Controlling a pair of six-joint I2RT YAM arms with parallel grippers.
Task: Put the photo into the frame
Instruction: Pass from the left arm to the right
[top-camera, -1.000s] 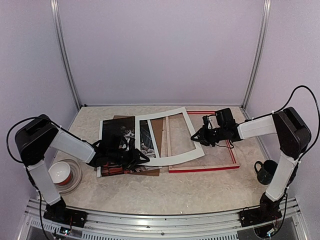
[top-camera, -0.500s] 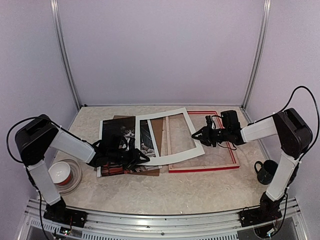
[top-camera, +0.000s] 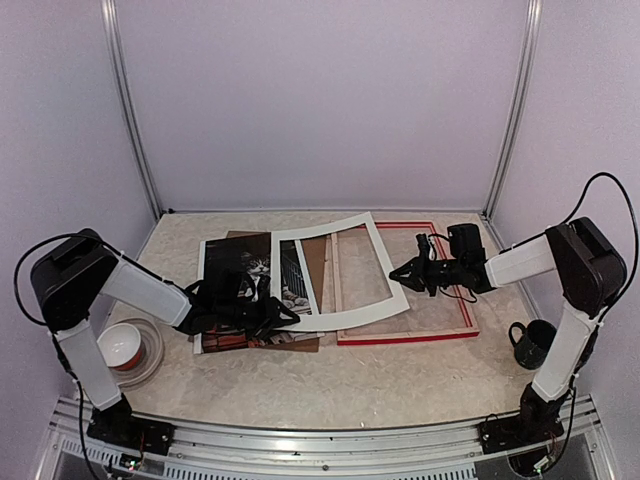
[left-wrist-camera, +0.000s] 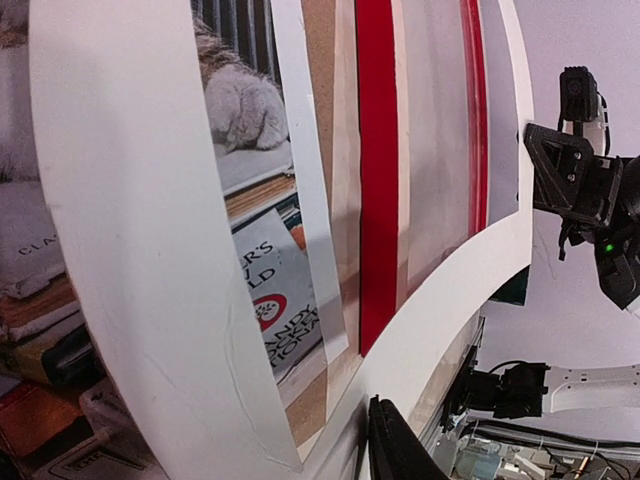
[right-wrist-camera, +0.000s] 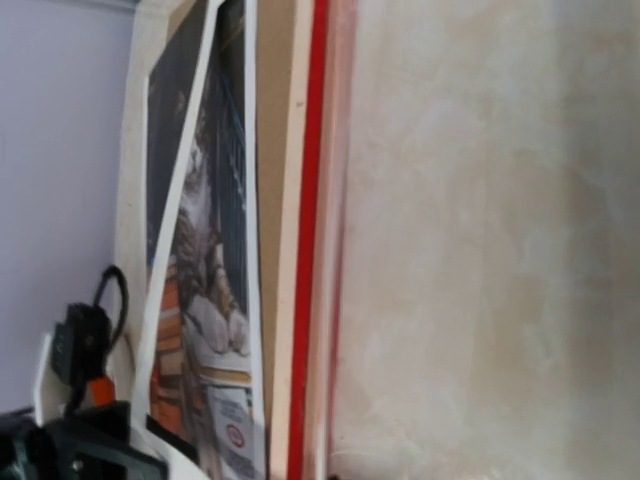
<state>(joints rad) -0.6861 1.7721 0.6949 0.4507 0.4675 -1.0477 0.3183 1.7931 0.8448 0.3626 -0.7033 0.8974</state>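
The photo (top-camera: 245, 275) of a tabby cat on books lies flat at the left of the table, partly under a white mat board (top-camera: 345, 320). To its right lies the red frame (top-camera: 405, 335), its left rail under the mat. My left gripper (top-camera: 268, 315) is low over the photo's near right part and partly open at the mat's near left corner. The left wrist view shows the mat (left-wrist-camera: 120, 250) bowed close to the camera, with one black finger (left-wrist-camera: 400, 450) against it. My right gripper (top-camera: 397, 272) is shut on the mat's right strip. Its fingers are out of the right wrist view.
A brown backing board (top-camera: 315, 260) lies under the photo and mat. A bowl (top-camera: 122, 345) on a clear plate stands at the near left. A dark mug (top-camera: 530, 343) stands at the near right. Walls close the back and both sides.
My right gripper has drawn back slightly to the right and its fingers have closed on the mat. The left gripper, mat, photo and frame have stayed put.
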